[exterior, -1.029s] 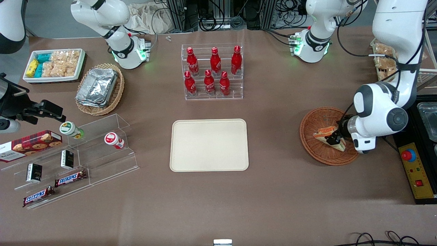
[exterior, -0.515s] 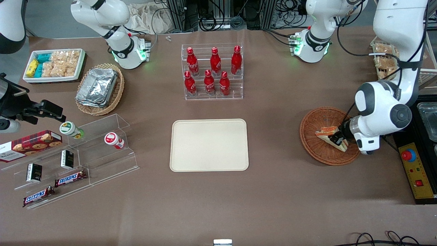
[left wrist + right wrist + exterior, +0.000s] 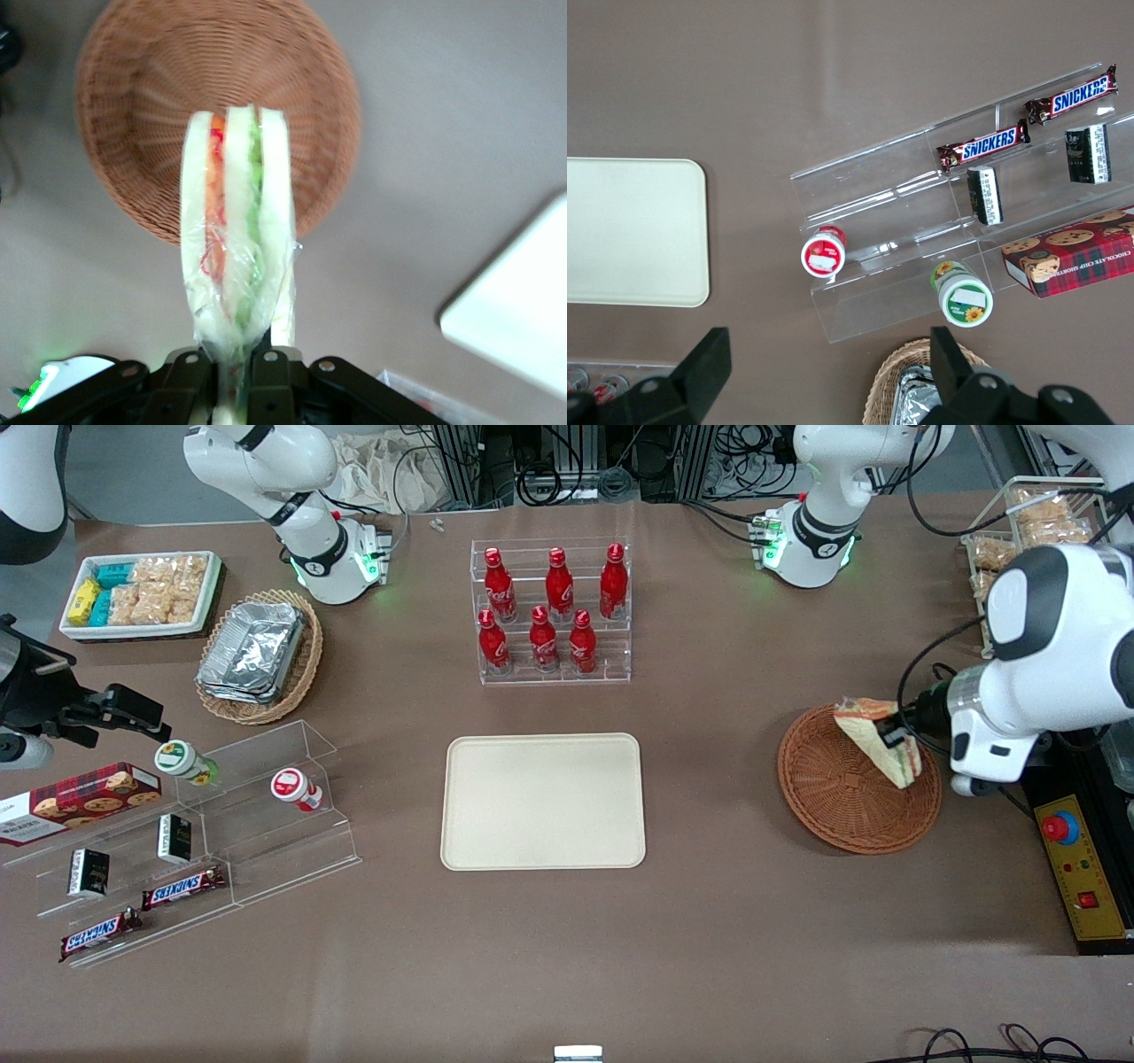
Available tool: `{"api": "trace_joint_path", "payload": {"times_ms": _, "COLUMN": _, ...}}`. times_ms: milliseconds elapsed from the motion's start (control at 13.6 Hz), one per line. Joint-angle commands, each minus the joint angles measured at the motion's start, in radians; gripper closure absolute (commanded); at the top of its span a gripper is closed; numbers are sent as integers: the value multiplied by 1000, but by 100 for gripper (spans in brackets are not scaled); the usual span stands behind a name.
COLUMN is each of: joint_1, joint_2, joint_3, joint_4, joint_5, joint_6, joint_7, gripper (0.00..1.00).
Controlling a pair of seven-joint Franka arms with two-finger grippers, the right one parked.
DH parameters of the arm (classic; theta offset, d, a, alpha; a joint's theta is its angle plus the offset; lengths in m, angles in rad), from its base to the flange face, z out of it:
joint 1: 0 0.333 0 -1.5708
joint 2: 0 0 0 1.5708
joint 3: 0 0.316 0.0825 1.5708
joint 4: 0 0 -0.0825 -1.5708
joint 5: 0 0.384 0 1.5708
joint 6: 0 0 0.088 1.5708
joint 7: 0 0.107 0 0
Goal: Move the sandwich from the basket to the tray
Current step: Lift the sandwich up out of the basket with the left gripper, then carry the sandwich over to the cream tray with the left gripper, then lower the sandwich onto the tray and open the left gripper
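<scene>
My left gripper [image 3: 893,737] is shut on the sandwich [image 3: 873,737], a clear-wrapped wedge of white bread with orange and green layers, and holds it lifted above the round reddish-brown basket [image 3: 842,802]. In the left wrist view the sandwich [image 3: 235,230] hangs between the closed fingers [image 3: 270,376] of the gripper [image 3: 232,376], with the empty basket [image 3: 133,97] below it. The cream tray [image 3: 543,801] lies flat mid-table, toward the parked arm's end from the basket; its corner also shows in the left wrist view [image 3: 523,310].
A clear rack of red bottles [image 3: 551,611] stands farther from the front camera than the tray. A tan oval basket of foil containers [image 3: 257,654], a white snack box [image 3: 142,593] and a clear stand with snack bars [image 3: 186,841] lie toward the parked arm's end. A control box [image 3: 1081,868] is beside the basket.
The gripper has risen out of the basket with the sandwich held in it, and the arm has swung up and away from the front camera. The basket is now empty.
</scene>
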State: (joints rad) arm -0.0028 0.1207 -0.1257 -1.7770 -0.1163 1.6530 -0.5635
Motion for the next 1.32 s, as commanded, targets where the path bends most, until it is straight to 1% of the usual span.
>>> {"api": "trace_joint_path", "payload": {"times_ms": 0, "joint_1": -8, "joint_2": 31, "joint_3": -141, "joint_4": 36, "joint_5": 7, "joint_6": 25, "joint_7": 48, "gripper": 100}}
{"api": "trace_joint_path", "payload": {"times_ms": 147, "joint_1": -22, "joint_2": 54, "joint_3": -230, "joint_4": 42, "joint_5": 12, "joint_6": 98, "joint_7": 51, "gripper": 100}}
{"api": "trace_joint_path", "payload": {"times_ms": 221, "joint_1": -35, "joint_2": 75, "joint_3": -262, "joint_4": 42, "joint_5": 26, "joint_6": 146, "joint_7": 81, "gripper": 100}}
{"api": "trace_joint_path", "payload": {"times_ms": 294, "joint_1": -54, "joint_2": 109, "joint_3": -288, "joint_4": 47, "joint_5": 27, "joint_6": 177, "joint_7": 139, "gripper": 100}}
{"api": "trace_joint_path", "payload": {"times_ms": 368, "joint_1": -92, "joint_2": 144, "joint_3": -299, "joint_4": 57, "joint_5": 32, "joint_6": 229, "joint_7": 140, "gripper": 100}}
{"api": "trace_joint_path", "payload": {"times_ms": 441, "joint_1": -147, "joint_2": 177, "joint_3": -299, "joint_4": 62, "joint_5": 36, "joint_6": 284, "joint_7": 96, "gripper": 100}}
{"api": "trace_joint_path", "payload": {"times_ms": 515, "joint_1": -195, "joint_2": 222, "joint_3": -299, "joint_4": 73, "joint_5": 67, "joint_6": 325, "joint_7": 52, "gripper": 100}}
{"api": "trace_joint_path", "payload": {"times_ms": 588, "joint_1": -225, "joint_2": 279, "joint_3": -301, "joint_4": 103, "joint_5": 119, "joint_6": 365, "joint_7": 22, "gripper": 100}}
{"api": "trace_joint_path", "payload": {"times_ms": 662, "joint_1": -255, "joint_2": 348, "joint_3": -301, "joint_4": 137, "joint_5": 154, "joint_6": 390, "joint_7": -16, "gripper": 100}}
{"api": "trace_joint_path", "payload": {"times_ms": 809, "joint_1": -322, "joint_2": 477, "joint_3": -298, "joint_4": 212, "joint_5": 196, "joint_6": 416, "joint_7": -97, "gripper": 100}}
{"api": "trace_joint_path", "payload": {"times_ms": 956, "joint_1": -361, "joint_2": 583, "joint_3": -296, "joint_4": 266, "joint_5": 310, "joint_6": 435, "joint_7": -165, "gripper": 100}}
{"api": "trace_joint_path", "payload": {"times_ms": 1029, "joint_1": -361, "joint_2": 611, "joint_3": -296, "joint_4": 266, "joint_5": 351, "joint_6": 456, "joint_7": -194, "gripper": 100}}
{"api": "trace_joint_path", "payload": {"times_ms": 1176, "joint_1": -359, "joint_2": 622, "joint_3": -295, "joint_4": 257, "joint_5": 365, "joint_6": 517, "joint_7": -202, "gripper": 100}}
{"api": "trace_joint_path", "payload": {"times_ms": 1250, "joint_1": -359, "joint_2": 632, "joint_3": -295, "joint_4": 257, "joint_5": 366, "joint_6": 521, "joint_7": -202, "gripper": 92}}
